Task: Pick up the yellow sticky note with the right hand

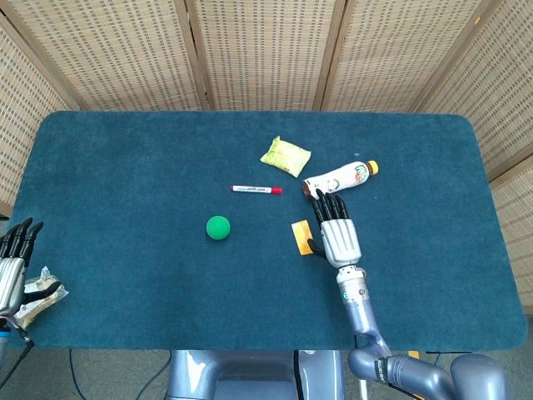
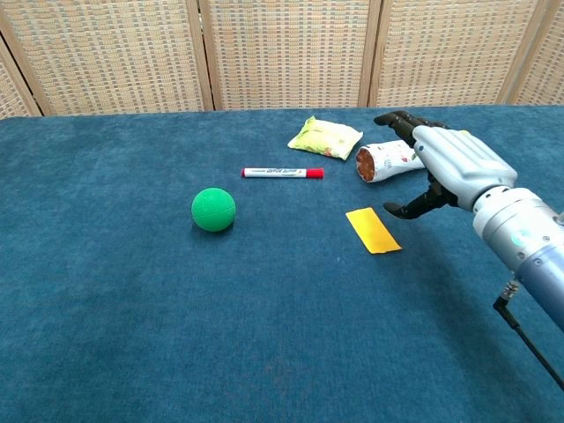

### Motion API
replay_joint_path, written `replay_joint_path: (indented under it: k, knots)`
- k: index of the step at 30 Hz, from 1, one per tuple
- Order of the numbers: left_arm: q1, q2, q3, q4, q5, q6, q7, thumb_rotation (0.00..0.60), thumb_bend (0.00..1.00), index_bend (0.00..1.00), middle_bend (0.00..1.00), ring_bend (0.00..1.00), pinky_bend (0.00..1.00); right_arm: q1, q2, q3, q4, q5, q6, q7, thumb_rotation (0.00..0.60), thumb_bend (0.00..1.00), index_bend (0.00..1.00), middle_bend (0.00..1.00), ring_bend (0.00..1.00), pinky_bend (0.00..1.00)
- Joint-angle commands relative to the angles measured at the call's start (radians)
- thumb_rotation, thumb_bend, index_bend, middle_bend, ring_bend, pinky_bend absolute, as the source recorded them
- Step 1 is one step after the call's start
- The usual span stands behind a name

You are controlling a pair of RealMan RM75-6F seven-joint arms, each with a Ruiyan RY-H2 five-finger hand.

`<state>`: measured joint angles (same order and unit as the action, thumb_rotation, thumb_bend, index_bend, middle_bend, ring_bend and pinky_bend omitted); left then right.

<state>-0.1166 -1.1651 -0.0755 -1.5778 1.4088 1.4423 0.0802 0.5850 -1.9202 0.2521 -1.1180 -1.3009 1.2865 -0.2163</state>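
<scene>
The yellow sticky note (image 1: 300, 236) (image 2: 373, 230) lies flat on the blue table, just right of centre. My right hand (image 1: 336, 232) (image 2: 449, 167) hovers above and to the right of it, palm down, fingers spread and holding nothing; its thumb points toward the note without touching it. My left hand (image 1: 12, 260) rests at the table's left edge, fingers extended, empty; the chest view does not show it.
A bottle (image 1: 340, 178) (image 2: 397, 157) lies on its side just beyond my right hand. A yellow-green packet (image 1: 286, 156), a red marker (image 1: 256, 190) and a green ball (image 1: 218, 227) lie further left. A wrapped snack (image 1: 37, 297) sits beside my left hand.
</scene>
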Motion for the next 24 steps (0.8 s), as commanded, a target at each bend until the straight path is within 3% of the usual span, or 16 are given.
replay_joint_path:
  k: [1, 9, 24]
  knots:
    - [0.000, 0.001, 0.001, -0.003, 0.002, 0.002, 0.001, 0.600, 0.13, 0.00, 0.00, 0.00, 0.09, -0.020, 0.029, -0.014, -0.047, 0.007, -0.001, -0.039, 0.600, 0.34, 0.07, 0.00, 0.00, 0.00]
    - [0.002, 0.004, 0.006, -0.010, 0.014, 0.007, 0.003, 0.600, 0.13, 0.00, 0.00, 0.00, 0.09, -0.044, 0.041, -0.034, -0.090, 0.064, -0.051, -0.101, 0.600, 0.27, 0.07, 0.00, 0.00, 0.00]
    - [0.000, 0.005, 0.001, -0.005, -0.001, -0.004, -0.007, 0.600, 0.13, 0.00, 0.00, 0.00, 0.09, -0.009, -0.062, -0.016, 0.089, 0.060, -0.101, -0.029, 0.600, 0.26, 0.07, 0.00, 0.00, 0.00]
